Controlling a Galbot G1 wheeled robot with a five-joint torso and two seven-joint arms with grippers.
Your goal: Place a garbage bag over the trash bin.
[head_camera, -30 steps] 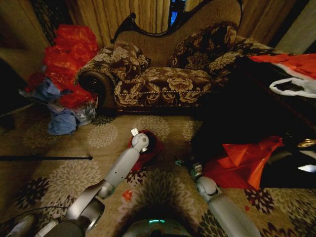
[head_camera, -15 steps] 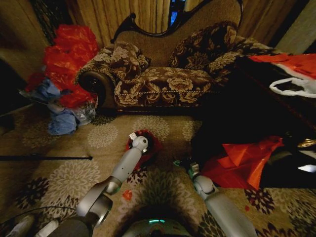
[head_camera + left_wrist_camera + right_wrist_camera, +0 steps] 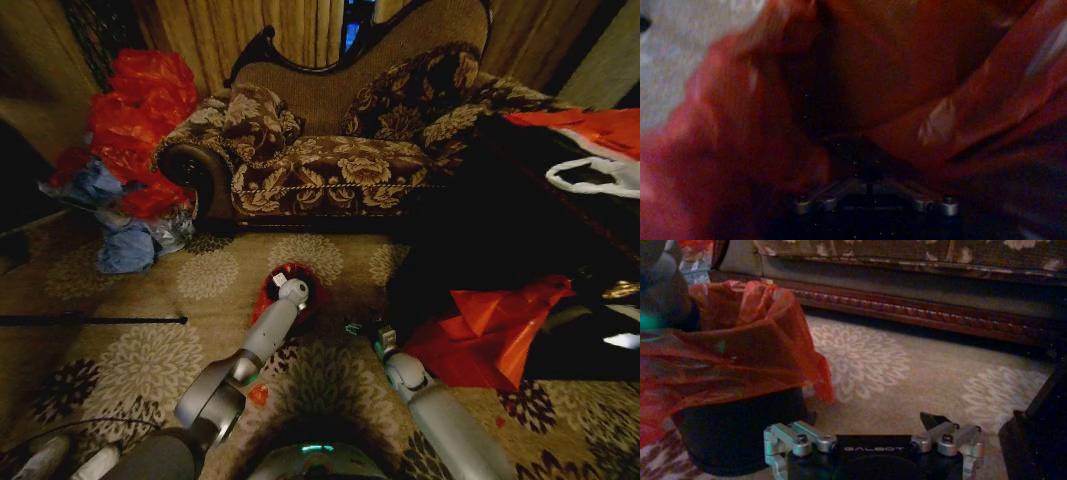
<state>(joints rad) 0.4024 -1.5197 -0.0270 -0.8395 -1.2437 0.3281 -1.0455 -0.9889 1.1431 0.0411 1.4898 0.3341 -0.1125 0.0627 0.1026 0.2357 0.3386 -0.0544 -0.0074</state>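
we judge the lining step underway: the garbage bag (image 3: 740,347) is draped over the mouth of the trash bin (image 3: 740,427) on the carpet before the sofa (image 3: 340,150), with the left gripper (image 3: 280,281) down inside it, its fingers shut. the right gripper (image 3: 873,432) waits beside the bin, fingers apart and empty. the next move calls for seating the film evenly round the rim; the flat red plastic heap (image 3: 490,330) lies near on the right, the 2-colour bag pile (image 3: 135,150) well apart.

arms: grey-silver tubes, round joints | right end effector (image 3: 873,432) — black, silver screws, "GALBOT"
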